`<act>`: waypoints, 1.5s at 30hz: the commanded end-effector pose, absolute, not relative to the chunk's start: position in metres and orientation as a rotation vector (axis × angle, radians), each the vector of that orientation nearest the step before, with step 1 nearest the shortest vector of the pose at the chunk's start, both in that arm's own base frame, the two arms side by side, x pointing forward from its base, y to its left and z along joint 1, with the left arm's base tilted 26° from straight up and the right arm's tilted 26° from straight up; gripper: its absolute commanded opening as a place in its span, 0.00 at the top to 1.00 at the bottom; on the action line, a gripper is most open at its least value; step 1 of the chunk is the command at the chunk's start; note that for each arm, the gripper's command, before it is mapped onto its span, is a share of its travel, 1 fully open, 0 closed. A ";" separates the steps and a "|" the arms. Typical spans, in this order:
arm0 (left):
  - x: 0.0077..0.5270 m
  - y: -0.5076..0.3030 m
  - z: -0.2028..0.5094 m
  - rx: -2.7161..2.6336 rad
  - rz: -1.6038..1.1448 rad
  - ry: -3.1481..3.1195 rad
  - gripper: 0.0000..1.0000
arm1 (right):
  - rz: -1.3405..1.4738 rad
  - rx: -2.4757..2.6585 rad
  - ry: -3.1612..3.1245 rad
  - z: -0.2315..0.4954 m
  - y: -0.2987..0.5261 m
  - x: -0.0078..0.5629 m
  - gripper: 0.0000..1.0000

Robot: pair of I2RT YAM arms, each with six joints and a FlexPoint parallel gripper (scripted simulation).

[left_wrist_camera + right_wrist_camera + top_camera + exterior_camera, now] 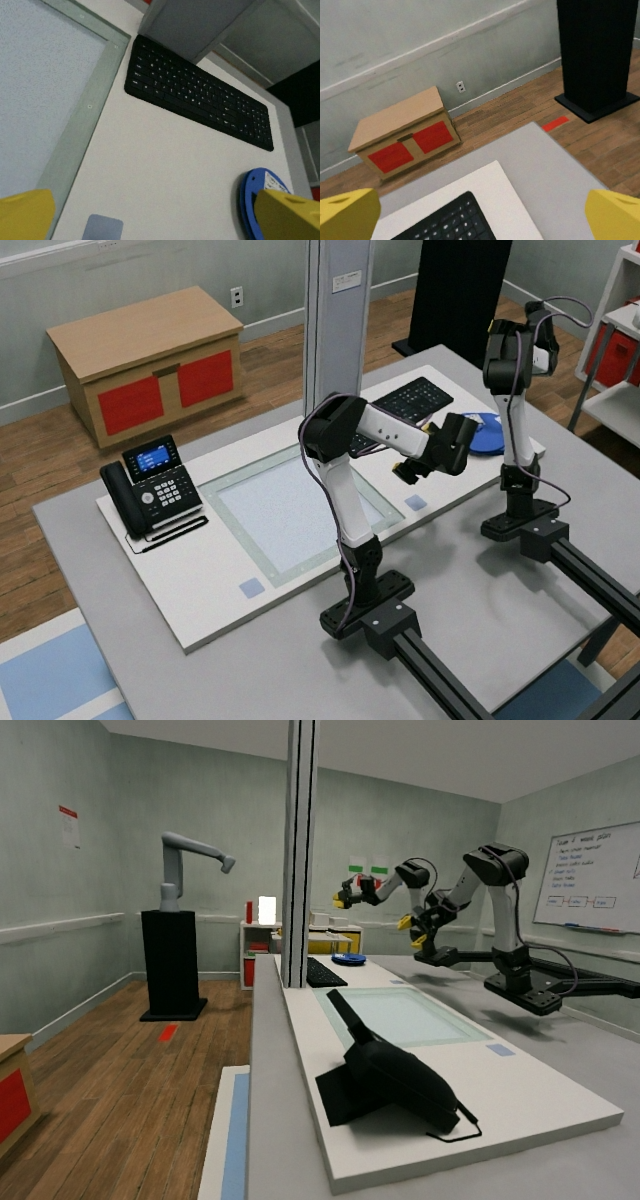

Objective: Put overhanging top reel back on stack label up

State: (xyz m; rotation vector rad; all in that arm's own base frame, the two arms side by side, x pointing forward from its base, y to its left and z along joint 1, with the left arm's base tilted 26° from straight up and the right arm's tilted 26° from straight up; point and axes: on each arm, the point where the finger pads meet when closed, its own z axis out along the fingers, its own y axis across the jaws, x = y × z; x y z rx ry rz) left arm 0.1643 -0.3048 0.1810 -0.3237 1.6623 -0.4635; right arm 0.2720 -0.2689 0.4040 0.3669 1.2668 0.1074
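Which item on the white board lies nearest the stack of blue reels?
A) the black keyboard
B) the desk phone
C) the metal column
A: the top view shows the black keyboard just beside the blue reels, with the desk phone at the board's far end.

Above the white board [170, 596] [413, 1143] [165, 160] [485, 185], open air spans the stretch between the keyboard [413, 400] [325, 973] [200, 92] [455, 222] and blue reels [485, 438] [348, 959] [252, 200], while 1 upright post [336, 327] [300, 854] [192, 25] blocks passage beside the keyboard.

High oblique top view (keyboard shared)
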 end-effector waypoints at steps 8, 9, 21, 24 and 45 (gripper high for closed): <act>0.163 -0.307 0.186 -0.333 -0.480 1.657 0.00 | 0.083 0.348 1.252 0.413 -0.268 0.268 0.00; 0.163 -0.307 0.186 -0.333 -0.480 1.657 0.00 | 0.083 0.348 1.252 0.413 -0.268 0.268 0.00; 0.165 -0.310 0.184 -0.280 -0.459 1.699 0.00 | 0.116 0.418 1.245 0.411 -0.273 0.271 0.33; 0.168 -0.317 0.181 -0.196 -0.436 1.762 0.00 | 0.177 0.534 1.242 0.400 -0.283 0.279 0.67; 0.219 -0.341 0.176 0.625 -0.356 2.037 0.00 | 0.579 1.485 1.287 0.277 -0.231 0.376 1.00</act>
